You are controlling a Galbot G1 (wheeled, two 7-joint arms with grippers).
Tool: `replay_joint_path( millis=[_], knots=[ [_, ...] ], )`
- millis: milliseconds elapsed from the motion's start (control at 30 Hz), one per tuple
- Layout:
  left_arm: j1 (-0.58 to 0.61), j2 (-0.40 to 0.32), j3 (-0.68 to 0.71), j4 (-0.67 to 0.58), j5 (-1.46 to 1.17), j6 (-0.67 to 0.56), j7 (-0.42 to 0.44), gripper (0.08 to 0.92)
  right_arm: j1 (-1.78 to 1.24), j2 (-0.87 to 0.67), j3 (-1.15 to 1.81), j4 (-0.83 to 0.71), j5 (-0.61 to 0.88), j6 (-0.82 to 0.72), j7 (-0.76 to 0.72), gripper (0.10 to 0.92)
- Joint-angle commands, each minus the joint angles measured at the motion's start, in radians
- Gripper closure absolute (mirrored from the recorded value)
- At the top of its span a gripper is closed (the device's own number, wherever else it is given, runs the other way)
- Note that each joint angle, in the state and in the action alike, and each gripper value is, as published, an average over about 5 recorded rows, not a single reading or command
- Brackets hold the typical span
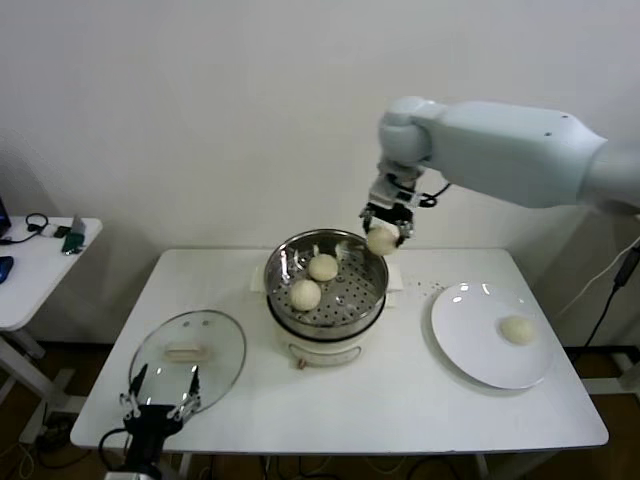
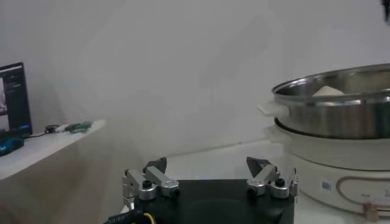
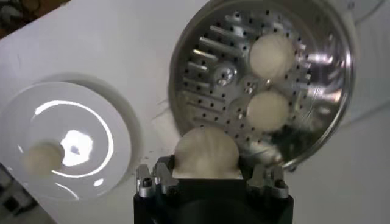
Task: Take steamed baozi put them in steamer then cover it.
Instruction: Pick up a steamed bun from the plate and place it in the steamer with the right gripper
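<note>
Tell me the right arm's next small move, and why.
Probably carry the held bun a little farther in over the steamer and lower it. The right gripper is shut on it above the steamer's rim on the plate side, not over the open floor. Two buns already lie inside, leaving room; one bun waits on the plate. The left gripper idles, open, by the lid.

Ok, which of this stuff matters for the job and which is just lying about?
Job: steamer with two baozi; third baozi held in the right gripper over its rim; fourth baozi on the plate; cover.
Lying about: side table, cables; left gripper idle.
</note>
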Motion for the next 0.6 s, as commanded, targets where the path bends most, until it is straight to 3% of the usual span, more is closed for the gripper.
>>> replay_joint_path(
  millis=[33, 600],
  knots=[
    [0.008, 0.0, -0.005, 0.003, -0.007, -0.005, 0.0, 0.177, -0.085, 0.178, 0.051, 0.009, -0.114, 0.087, -0.013, 0.33],
    [0.002, 0.012, -0.001, 0.024, -0.019, -0.004, 0.002, 0.177, -0.175, 0.128, -0.032, 0.081, -0.205, 0.122, -0.017, 0.33]
  ],
)
